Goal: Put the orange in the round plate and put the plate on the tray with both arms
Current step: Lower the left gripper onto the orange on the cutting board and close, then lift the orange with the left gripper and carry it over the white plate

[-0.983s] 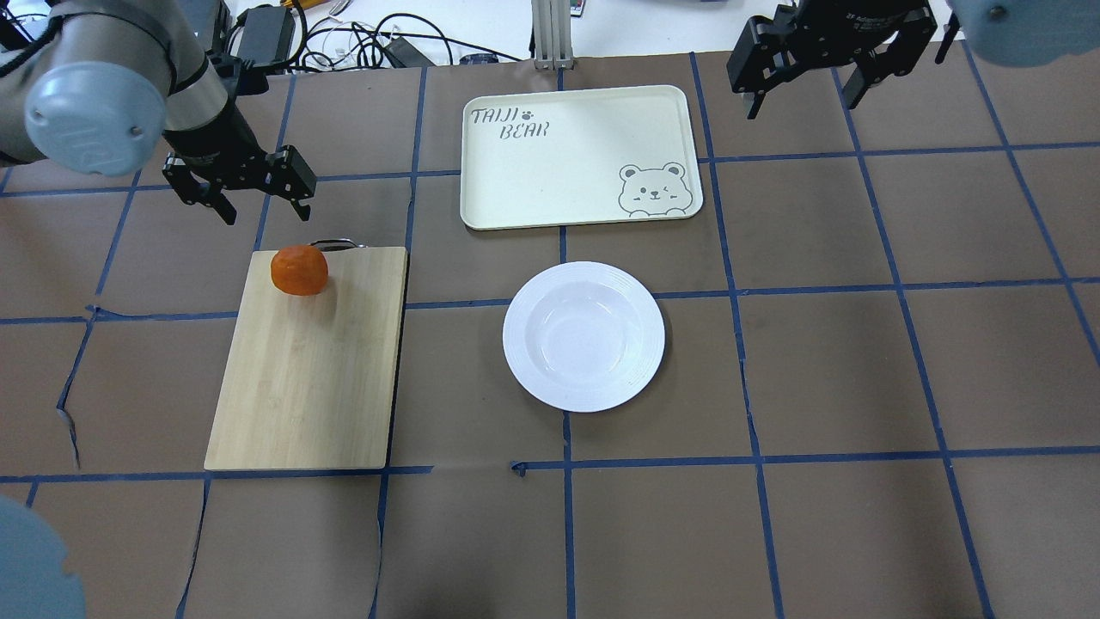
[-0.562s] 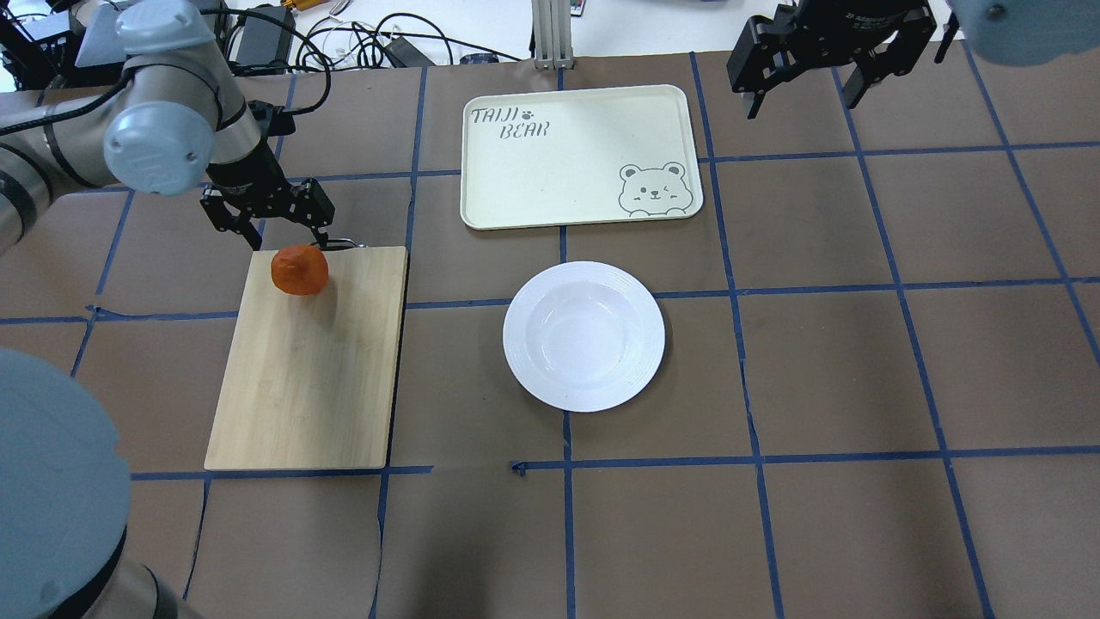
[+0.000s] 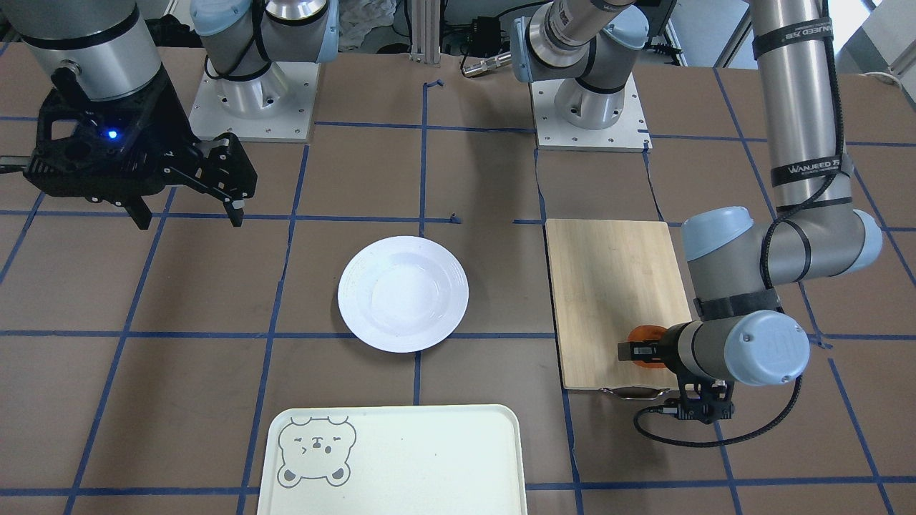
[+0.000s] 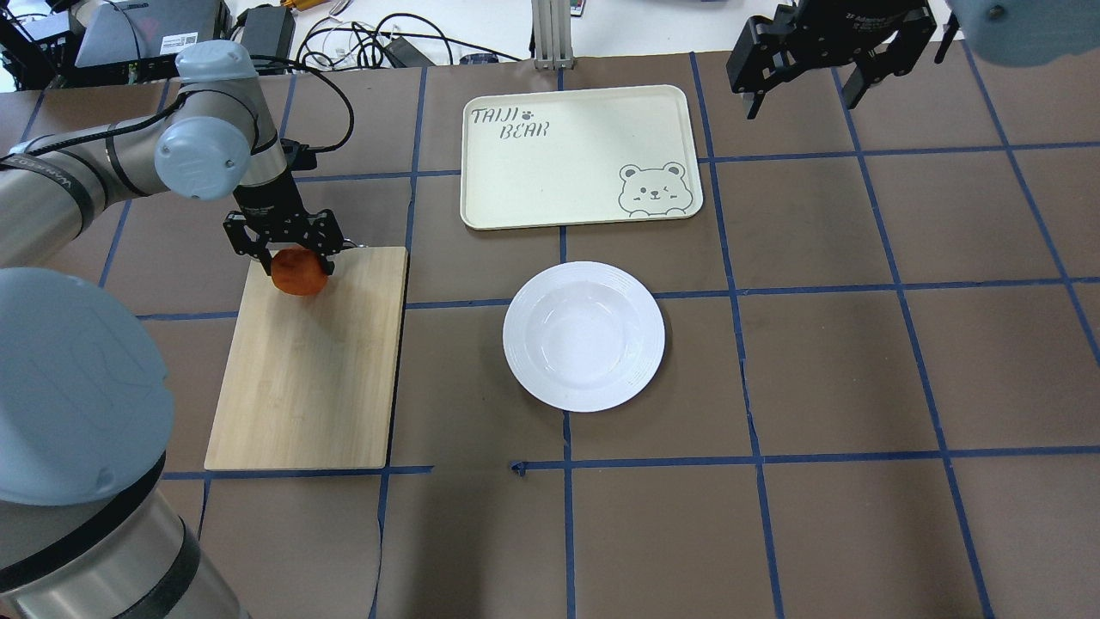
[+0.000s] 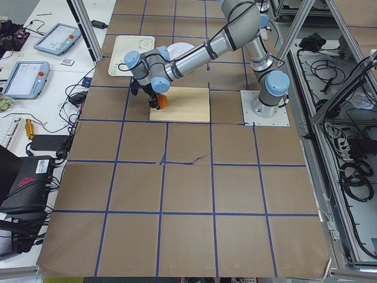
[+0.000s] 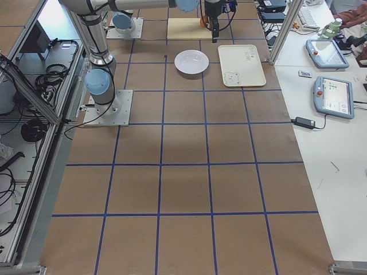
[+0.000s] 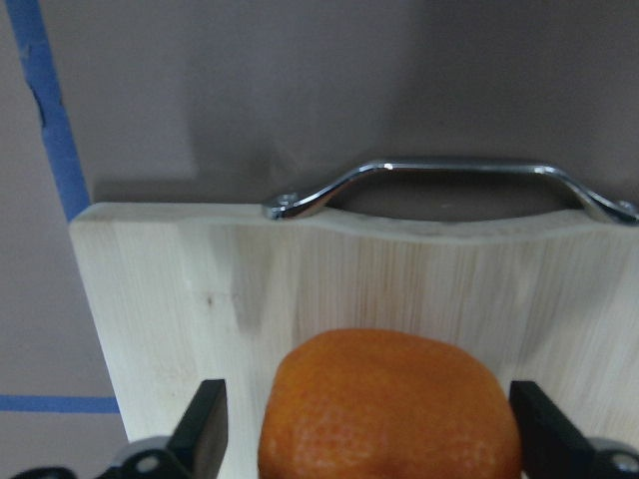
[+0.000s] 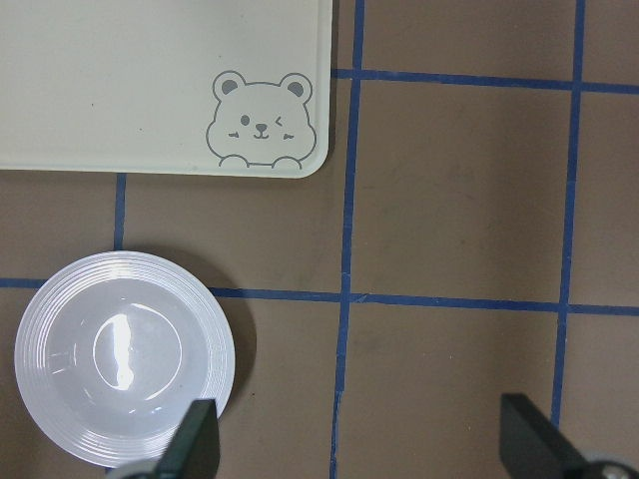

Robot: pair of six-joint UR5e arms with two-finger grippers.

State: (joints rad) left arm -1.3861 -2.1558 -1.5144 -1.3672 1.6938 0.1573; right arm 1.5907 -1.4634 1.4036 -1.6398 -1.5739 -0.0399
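Observation:
The orange [image 4: 299, 273] sits on the far left corner of a bamboo cutting board [image 4: 309, 370]. My left gripper [image 4: 295, 258] is lowered over it and open. In the left wrist view its fingers [image 7: 207, 431] stand on either side of the orange [image 7: 389, 409] with small gaps. The round plate [image 4: 583, 336] lies empty at the table's middle. Beyond it lies the tray [image 4: 576, 155], also empty. My right gripper [image 4: 803, 82] hangs open high at the far right, holding nothing, and looks down on the plate [image 8: 120, 359] and the tray [image 8: 150, 80].
The board's metal handle [image 7: 449, 180] sticks out just beyond the orange. Cables and boxes [image 4: 344, 39] lie past the table's far edge. Blue tape lines cross the brown table surface [image 4: 859, 370].
My left arm has swung in and down toward the board, and its open gripper now straddles the orange. The right arm, the plate and the tray have not moved.

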